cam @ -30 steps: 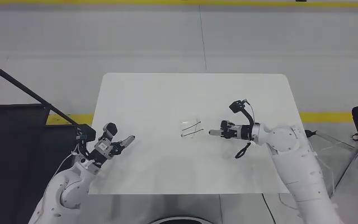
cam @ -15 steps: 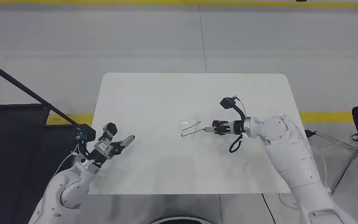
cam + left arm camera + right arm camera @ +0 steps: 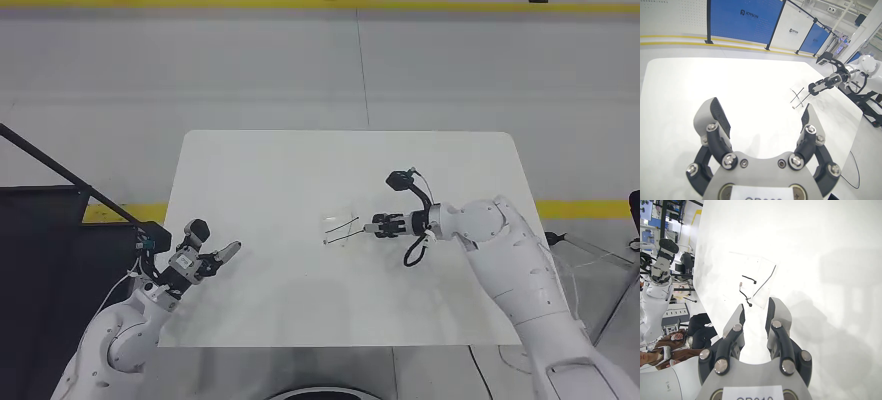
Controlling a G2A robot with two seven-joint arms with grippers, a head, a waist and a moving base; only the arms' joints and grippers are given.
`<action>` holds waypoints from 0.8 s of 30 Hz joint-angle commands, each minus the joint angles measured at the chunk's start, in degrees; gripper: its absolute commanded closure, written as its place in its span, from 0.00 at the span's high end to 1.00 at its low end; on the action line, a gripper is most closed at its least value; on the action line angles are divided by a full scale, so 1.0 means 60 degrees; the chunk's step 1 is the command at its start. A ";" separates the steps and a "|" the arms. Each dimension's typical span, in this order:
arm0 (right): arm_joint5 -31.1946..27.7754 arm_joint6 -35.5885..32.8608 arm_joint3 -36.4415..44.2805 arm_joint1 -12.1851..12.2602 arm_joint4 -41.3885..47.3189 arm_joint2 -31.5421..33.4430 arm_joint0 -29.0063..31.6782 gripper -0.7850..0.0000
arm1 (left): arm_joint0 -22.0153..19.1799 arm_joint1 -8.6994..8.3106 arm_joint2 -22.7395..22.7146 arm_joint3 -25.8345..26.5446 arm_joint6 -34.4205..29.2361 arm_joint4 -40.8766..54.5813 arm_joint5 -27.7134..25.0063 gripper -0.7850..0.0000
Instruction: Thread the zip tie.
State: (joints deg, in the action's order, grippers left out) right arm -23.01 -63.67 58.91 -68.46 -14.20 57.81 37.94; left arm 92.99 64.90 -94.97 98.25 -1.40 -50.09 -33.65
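Zip ties, two thin black plastic strips (image 3: 342, 224), lie mid-table. Near corner: left gripper (image 3: 218, 238), jaws spread, empty. Right gripper (image 3: 370, 230), jaws parted, empty, just beside the ties. White rounded tabletop (image 3: 280, 170). Beyond: grey floor (image 3: 300, 70), yellow floor line (image 3: 580, 209), blue fence panels (image 3: 742, 20).

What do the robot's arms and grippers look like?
The left arm and right arm have smooth white rounded shells. The left gripper and right gripper each have a silver screwed base, black links and two pale fingers with black ribbed pads. A black cable loops beside the right wrist.
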 commanded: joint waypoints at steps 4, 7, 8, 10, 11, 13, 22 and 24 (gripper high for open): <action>-0.0035 0.0017 -0.0200 -0.0054 0.0091 -0.0181 -0.0168 0.38 | 0.0000 0.0000 0.0000 0.0000 0.0000 0.0000 0.0000 1.00; -0.0039 0.0032 -0.0277 -0.0080 0.0111 -0.0278 -0.0244 0.36 | 0.0000 0.0000 0.0000 0.0000 0.0000 0.0000 0.0000 1.00; -0.0036 0.0029 -0.0300 -0.0088 0.0122 -0.0308 -0.0268 0.36 | 0.0000 0.0000 0.0000 0.0000 0.0000 0.0000 0.0000 1.00; -0.0034 0.0034 -0.0343 -0.0104 0.0136 -0.0371 -0.0302 0.33 | 0.0000 0.0000 0.0000 0.0000 0.0000 0.0000 0.0000 1.00; -0.0044 0.0035 -0.0358 -0.0111 0.0149 -0.0399 -0.0318 0.31 | 0.0000 0.0000 0.0000 0.0000 0.0000 0.0000 0.0000 1.00; -0.0068 0.0048 -0.0405 -0.0122 0.0154 -0.0447 -0.0350 0.31 | 0.0000 0.0000 0.0000 0.0000 0.0000 0.0000 0.0000 1.00; -0.0082 0.0046 -0.0509 -0.0159 0.0183 -0.0633 -0.0449 0.22 | 0.0000 0.0000 0.0000 0.0000 0.0000 0.0000 0.0000 1.00; -0.0090 0.0048 -0.0500 -0.0165 0.0186 -0.0671 -0.0458 0.21 | 0.0000 0.0000 0.0000 0.0000 0.0000 0.0000 0.0000 1.00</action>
State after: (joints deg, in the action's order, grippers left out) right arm -23.54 -63.39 55.88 -69.44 -13.08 53.89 35.22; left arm 92.99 64.90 -94.97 98.25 -1.40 -50.09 -33.65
